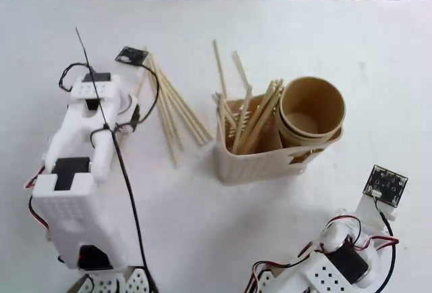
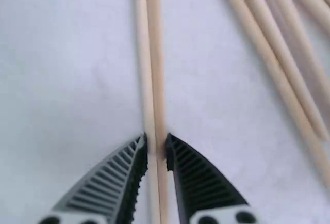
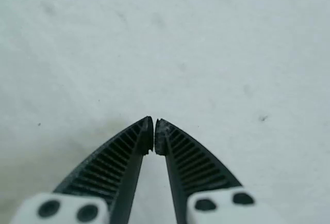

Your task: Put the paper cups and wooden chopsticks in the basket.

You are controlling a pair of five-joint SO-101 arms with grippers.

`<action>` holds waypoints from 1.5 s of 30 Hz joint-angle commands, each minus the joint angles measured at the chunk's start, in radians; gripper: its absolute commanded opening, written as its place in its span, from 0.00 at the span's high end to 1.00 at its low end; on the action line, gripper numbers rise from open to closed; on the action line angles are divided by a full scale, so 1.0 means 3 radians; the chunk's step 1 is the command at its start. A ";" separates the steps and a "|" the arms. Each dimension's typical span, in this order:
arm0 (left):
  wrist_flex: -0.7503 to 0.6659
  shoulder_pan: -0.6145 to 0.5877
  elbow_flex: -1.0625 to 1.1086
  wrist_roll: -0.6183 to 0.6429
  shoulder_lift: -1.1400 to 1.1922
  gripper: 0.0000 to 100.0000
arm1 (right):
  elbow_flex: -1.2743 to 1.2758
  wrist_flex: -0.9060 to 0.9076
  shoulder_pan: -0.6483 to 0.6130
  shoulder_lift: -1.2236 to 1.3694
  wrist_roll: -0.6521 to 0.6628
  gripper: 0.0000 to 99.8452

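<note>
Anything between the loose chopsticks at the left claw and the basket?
Nothing visible: only bare table separates the loose chopsticks from the basket. The left claw is clamped on two of them.

High view:
- The left arm (image 1: 91, 121) and its cable partly cover the converging ends of the loose chopsticks (image 1: 177, 114).
- The basket (image 1: 253, 165) wall hides the lower ends of the standing chopsticks (image 1: 253, 114) and the lower bodies of the cups (image 1: 312, 111). I cannot count the nested cups with certainty.
- The picture's lower edge cuts off the right arm (image 1: 337, 266) and the left arm's base.

Left wrist view:
- The held chopsticks (image 2: 153, 53) run out of frame at both ends, and I see them clearly between the left gripper's fingertips.
- The loose chopsticks also run out of frame.

Right wrist view:
- The right gripper (image 3: 154, 131) is cut off just behind its fingers.
</note>
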 commanded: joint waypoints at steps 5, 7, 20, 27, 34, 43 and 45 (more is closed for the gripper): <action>0.0046 -0.0156 -0.0179 0.0199 -0.0115 0.98 | 0.0031 -0.0033 0.0023 -0.0028 -0.0010 0.98; 0.0082 -0.0166 -0.0189 0.0205 -0.0238 0.98 | 0.0031 -0.0033 0.0023 -0.0028 -0.0010 0.98; 0.0552 -0.0079 -0.0174 0.0215 -0.2094 0.98 | 0.0031 -0.0033 0.0023 -0.0028 -0.0010 0.98; 0.0844 0.0586 -0.0092 0.0378 -0.3445 0.98 | 0.0031 -0.0033 0.0023 -0.0028 -0.0010 0.98; 0.0353 0.1568 0.0194 0.0491 -0.4375 0.98 | 0.0031 -0.0033 0.0023 -0.0028 -0.0010 0.98; -0.0660 0.2667 0.0210 0.0496 -0.4386 0.98 | 0.0031 -0.0033 0.0023 -0.0028 -0.0010 0.98; -0.0839 0.2867 0.0210 0.0501 -0.4386 0.98 | 0.0031 -0.0033 0.0023 -0.0028 -0.0010 0.98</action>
